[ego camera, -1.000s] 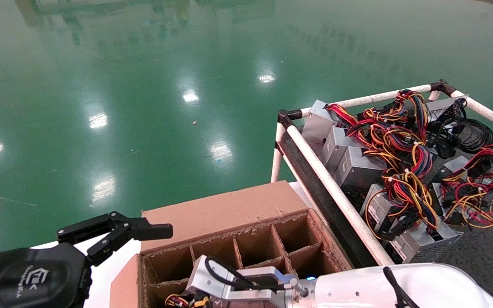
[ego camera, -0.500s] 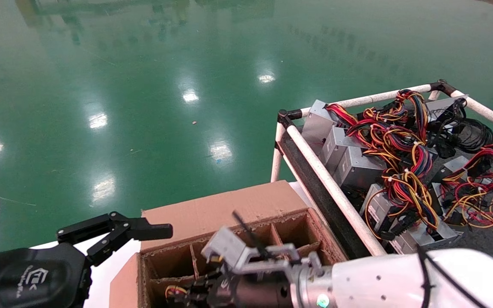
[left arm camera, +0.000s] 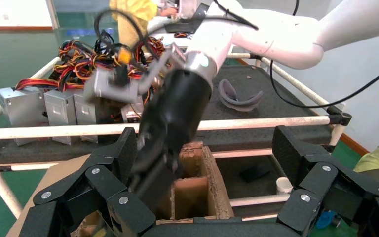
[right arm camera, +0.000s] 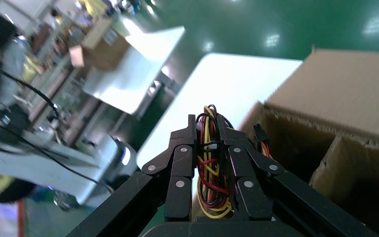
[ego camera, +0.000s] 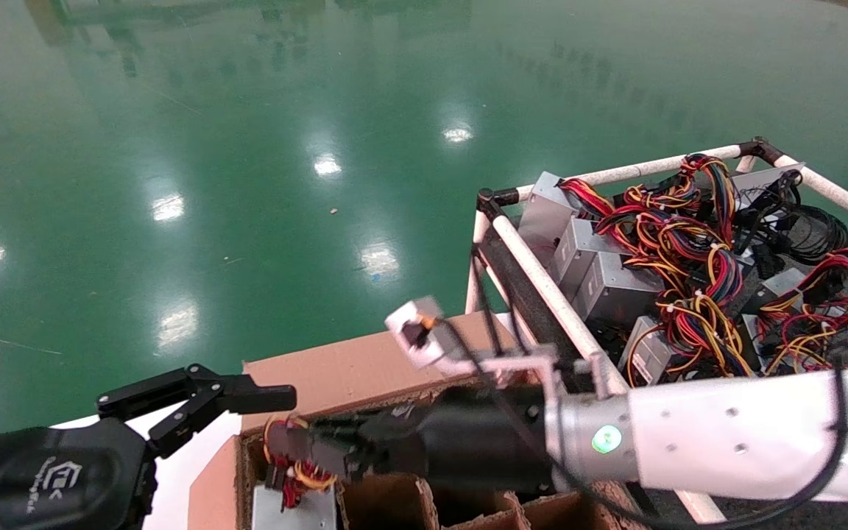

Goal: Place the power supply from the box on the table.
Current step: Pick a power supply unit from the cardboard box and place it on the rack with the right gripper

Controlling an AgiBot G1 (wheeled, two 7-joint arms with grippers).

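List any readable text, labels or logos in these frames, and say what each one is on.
Left end effector housing: a logo with a line of lettering, too blurred to read.
Power supplies on the table: white labels, too small to read.
Box: no print visible.

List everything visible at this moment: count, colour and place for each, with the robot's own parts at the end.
box: one, pinkish-brown cardboard with ragged divider cells, in front of the robot.
power supply: one, silver-grey, at the box's left corner, hanging by its wire bundle of yellow, red and black.
table: one, dark grey top with white pipe rail and black corner joints, to the robot's right.
other power supplies: several, exact count unclear, silver-grey with tangled coloured wires, on the table.
black cable coil: one, at the table's far side.
white surface: one, under the box.
floor: glossy green.
right gripper: black, over the box, shut on the wire bundle.
left gripper: black, open, parked left of the box.
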